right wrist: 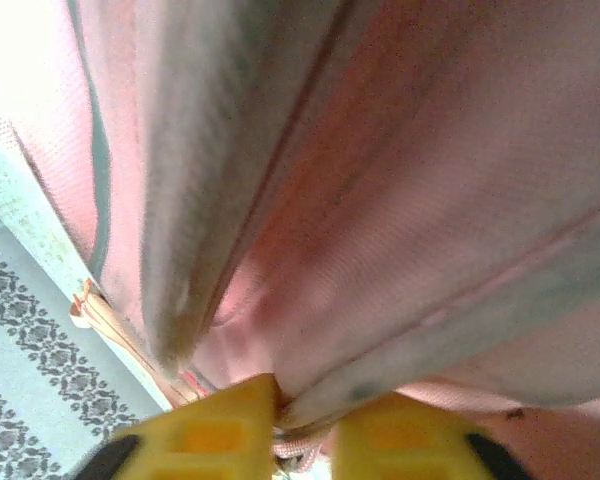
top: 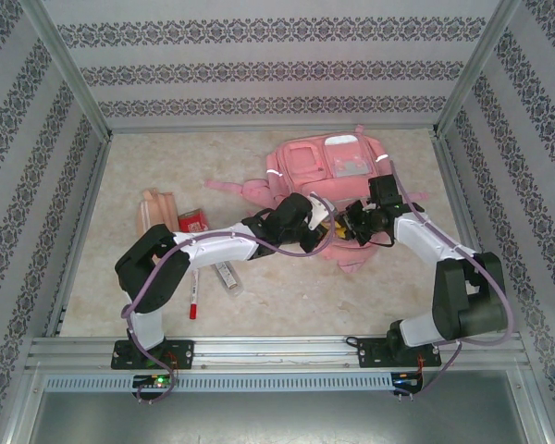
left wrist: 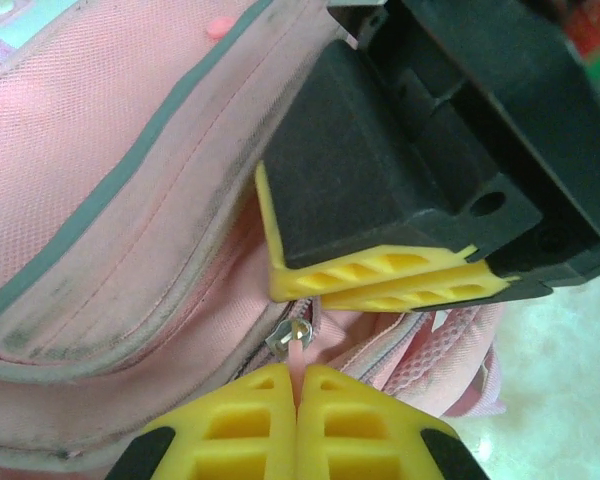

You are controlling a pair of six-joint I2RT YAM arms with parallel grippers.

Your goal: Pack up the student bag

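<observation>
The student bag [top: 301,166], a big pink fabric backpack with silver strips, lies at the back middle of the table. Both grippers meet at its near edge. My left gripper [top: 312,239] [left wrist: 298,372] is shut on the thin pink zipper pull [left wrist: 299,352], which hangs from a silver slider [left wrist: 286,334] on the bag [left wrist: 100,150]. Just above it, the right gripper's yellow fingers [left wrist: 380,272] lie pressed together on the bag's edge by the zip. In the right wrist view my right gripper [top: 348,228] [right wrist: 305,405] is shut on a piped seam of the bag's fabric [right wrist: 430,150].
Left of the bag lie wooden pieces [top: 155,209], a small red box [top: 192,222], a clear tube [top: 228,277] and a red-tipped pen [top: 193,294]. Patterned walls and metal posts enclose the table. Bare tabletop lies at the near right [top: 333,305].
</observation>
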